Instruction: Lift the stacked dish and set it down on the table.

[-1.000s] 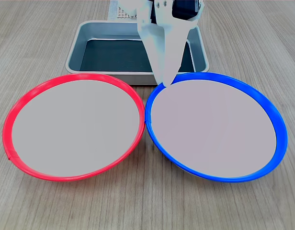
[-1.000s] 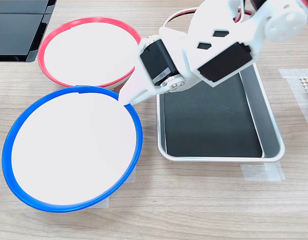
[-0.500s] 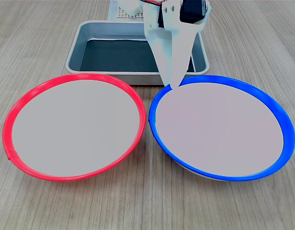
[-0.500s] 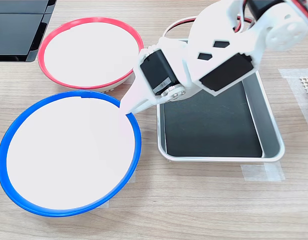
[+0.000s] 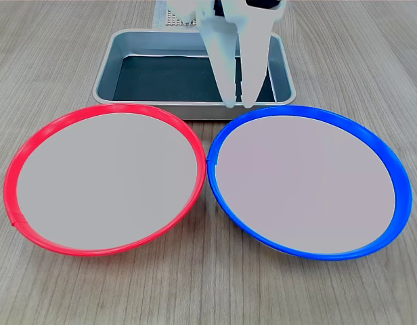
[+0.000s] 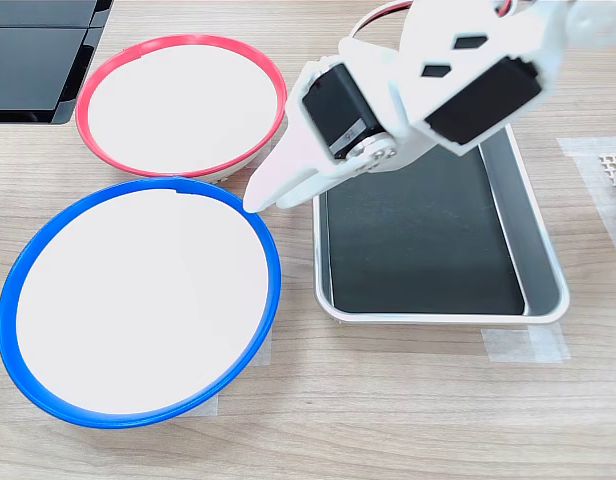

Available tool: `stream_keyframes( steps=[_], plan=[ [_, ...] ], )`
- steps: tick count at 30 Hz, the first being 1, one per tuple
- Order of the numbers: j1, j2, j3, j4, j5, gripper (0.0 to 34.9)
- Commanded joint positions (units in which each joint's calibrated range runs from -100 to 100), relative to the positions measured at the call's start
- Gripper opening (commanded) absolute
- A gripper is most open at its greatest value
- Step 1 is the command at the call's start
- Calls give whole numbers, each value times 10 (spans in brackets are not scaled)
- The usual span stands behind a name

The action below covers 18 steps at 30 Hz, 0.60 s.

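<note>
The stacked dish (image 5: 306, 179), blue-rimmed with a flat pale inside, lies flat on the table (image 5: 46, 54), its rim just touching a red-rimmed dish (image 5: 103, 177) beside it. In the second exterior view the blue dish (image 6: 138, 300) sits below the red dish (image 6: 178, 105). My white gripper (image 5: 238, 103) hangs just above the blue dish's far rim, over the tray's near wall. Its two fingertips stand slightly apart with nothing between them. In the second exterior view the gripper (image 6: 258, 200) points at the dish's upper right rim without holding it.
A grey metal tray (image 5: 103, 74) with a dark floor stands behind both dishes, close to the blue rim; its near rim (image 6: 438, 312) shows in the second exterior view. Tape strips (image 6: 523, 345) lie on the table (image 6: 388, 420). A black object (image 6: 38, 50) sits at the second exterior view's top left.
The gripper has let go of the blue dish's rim, opened and lifted off toward the tray. The dish has settled flat on the table beside the red dish.
</note>
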Motion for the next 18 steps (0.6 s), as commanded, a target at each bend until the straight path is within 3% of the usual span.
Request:
stream_keyframes(
  steps=[1, 2, 8, 13, 15, 18],
  plan=[
    [32, -105, -19, 58, -8, 84],
    [44, -143, -7, 58, -20, 3],
    [120, -377, 142, -45, -133, 1],
    [128, -539, 300, -51, -168, 0],
    [124, -601, 356, -22, -173, 0],
    [119, -701, 429, 83, -173, 0]
  ],
)
